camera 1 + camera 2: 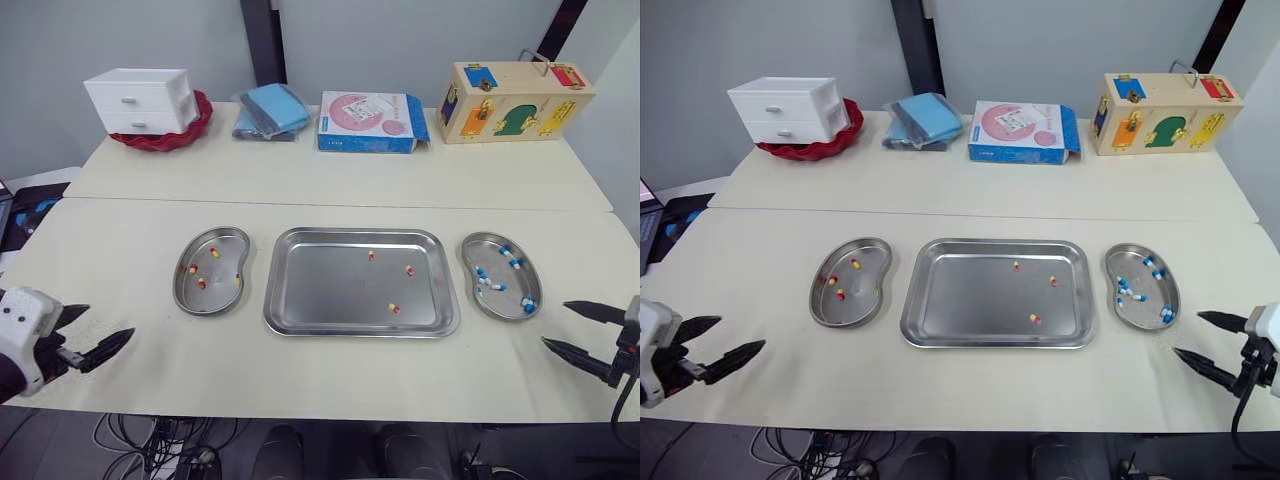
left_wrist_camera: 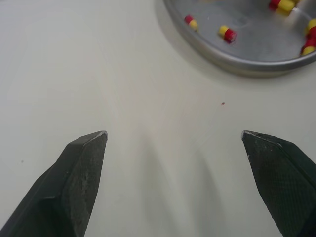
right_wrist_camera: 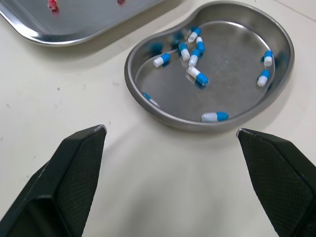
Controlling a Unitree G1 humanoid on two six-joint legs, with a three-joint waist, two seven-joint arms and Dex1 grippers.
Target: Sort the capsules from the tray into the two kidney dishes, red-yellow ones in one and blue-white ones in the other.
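The left claw [image 1: 108,322] sits just above the tabletop [image 1: 300,375], well to the left of the tray [image 1: 330,295] and nearer the robot than it. Its two black fingers [image 1: 105,345] are spread wide and point toward the tray. The right claw [image 1: 556,324] mirrors it well to the tray's right, fingers likewise parted, empty.

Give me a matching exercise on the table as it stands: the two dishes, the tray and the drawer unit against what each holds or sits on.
1. left dish
2. right dish
3. tray
4. drawer unit

A. on a red plate
B. blue-white capsules
C. three red-yellow capsules, between the dishes
D. several red-yellow capsules, robot's left side

Pairs: 1-D, 2-B, 3-C, 4-A.
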